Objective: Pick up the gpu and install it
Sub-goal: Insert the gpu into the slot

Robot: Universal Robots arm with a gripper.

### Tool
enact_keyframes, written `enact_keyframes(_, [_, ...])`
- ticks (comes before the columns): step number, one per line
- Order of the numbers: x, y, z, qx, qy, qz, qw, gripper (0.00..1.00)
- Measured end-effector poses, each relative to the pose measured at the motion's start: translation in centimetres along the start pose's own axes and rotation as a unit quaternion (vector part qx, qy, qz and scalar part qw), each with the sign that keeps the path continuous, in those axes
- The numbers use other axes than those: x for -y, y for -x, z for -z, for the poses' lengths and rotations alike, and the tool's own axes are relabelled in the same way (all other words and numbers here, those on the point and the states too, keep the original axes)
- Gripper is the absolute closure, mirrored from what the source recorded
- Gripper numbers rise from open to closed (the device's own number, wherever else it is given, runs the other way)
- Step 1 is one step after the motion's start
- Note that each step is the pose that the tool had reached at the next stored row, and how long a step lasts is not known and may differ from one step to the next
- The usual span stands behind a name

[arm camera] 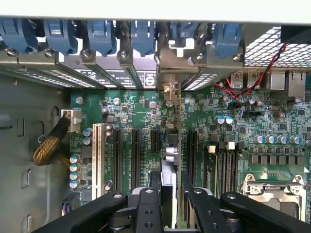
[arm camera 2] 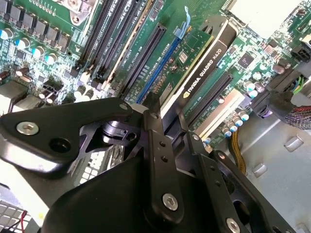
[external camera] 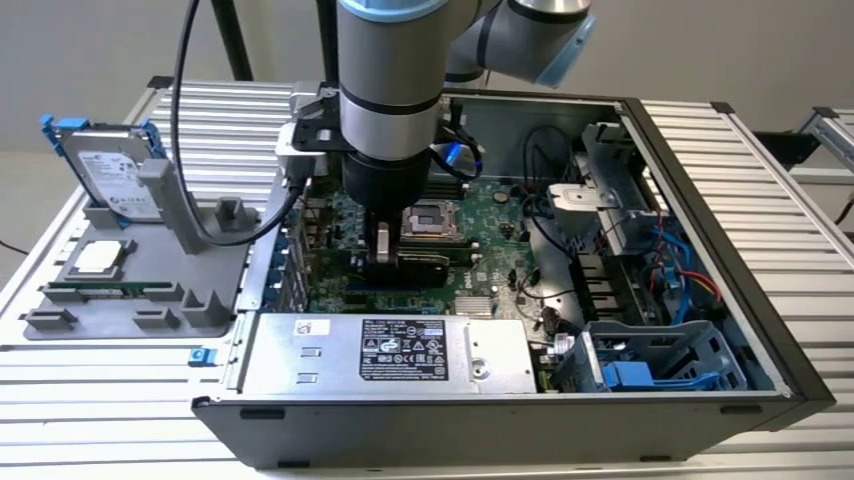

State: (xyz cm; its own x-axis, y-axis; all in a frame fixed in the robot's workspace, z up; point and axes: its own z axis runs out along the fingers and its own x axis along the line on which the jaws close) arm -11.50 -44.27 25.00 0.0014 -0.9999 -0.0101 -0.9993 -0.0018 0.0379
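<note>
- We are seeing the arm reaching down into the open case, with its gripper standing low over the motherboard.
- The gripper is pinching the gpu — in the second wrist view its two black fingers are closing on the card's upper edge, one on each face.
- The gpu is standing on edge among the expansion slots, its green board facing one side and its black shroud the other; whether it is fully seated in a slot we cannot tell.
- In the first wrist view we are looking along the card toward the rear wall, where its silver bracket is sitting under a row of blue clips.
- In the exterior view, a grey tray is standing beside the case on the exterior view's left — it is carrying a hard drive in a blue frame, standing upright.
</note>
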Motion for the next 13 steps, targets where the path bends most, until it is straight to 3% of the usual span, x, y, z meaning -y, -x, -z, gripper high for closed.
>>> enact_keyframes(13, [-0.13,0.46,-0.06,0.0001,-0.0001,0.0,1.0,1.0])
